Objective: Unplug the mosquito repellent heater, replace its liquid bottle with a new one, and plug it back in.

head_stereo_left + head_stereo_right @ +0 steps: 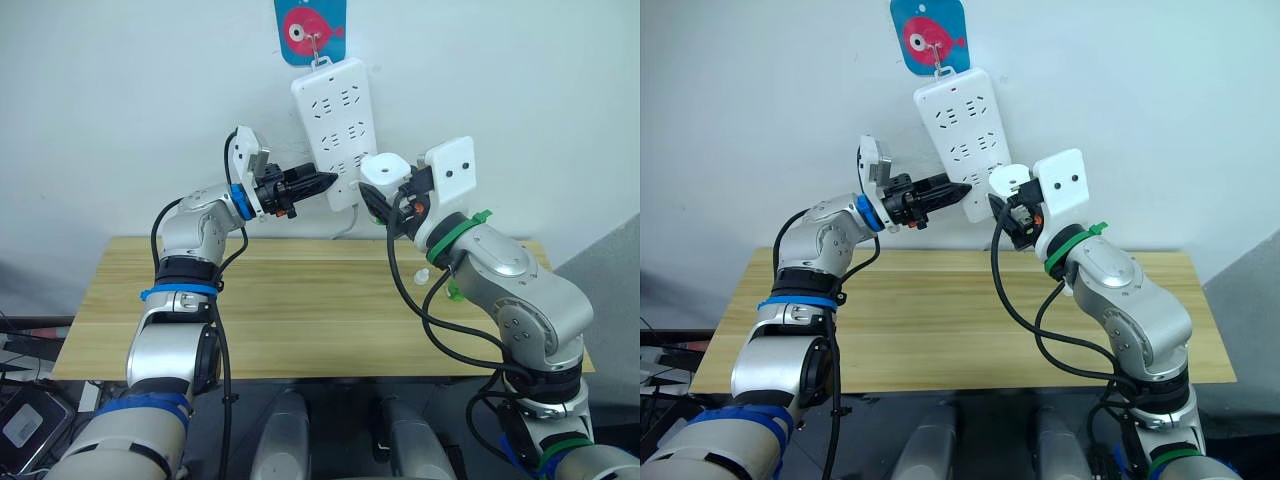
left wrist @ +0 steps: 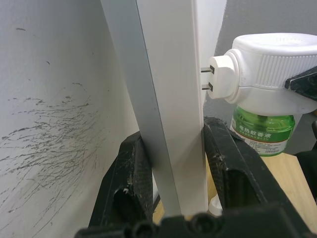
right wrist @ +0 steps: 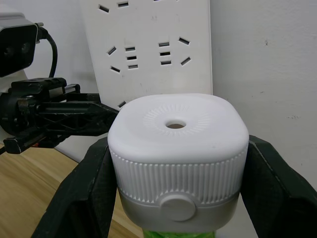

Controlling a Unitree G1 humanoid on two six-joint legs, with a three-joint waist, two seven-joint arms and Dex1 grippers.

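Observation:
The white mosquito repellent heater (image 1: 385, 168) hangs in the air with my right gripper (image 3: 178, 198) shut around its ribbed body. A green liquid bottle (image 2: 262, 129) sits screwed in under it. Its two bare plug prongs (image 2: 208, 77) point at the face of the white power strip (image 1: 335, 120) and stand just off it, outside the sockets. My left gripper (image 1: 325, 183) is shut on the strip's lower edge, with one finger (image 2: 126, 178) on each side of it.
The power strip hangs tilted on the white wall from a hook under a blue fish sticker (image 1: 310, 28). Below lies the wooden table (image 1: 300, 300), with a small white object (image 1: 424, 274) and a green piece (image 1: 455, 291) near my right arm.

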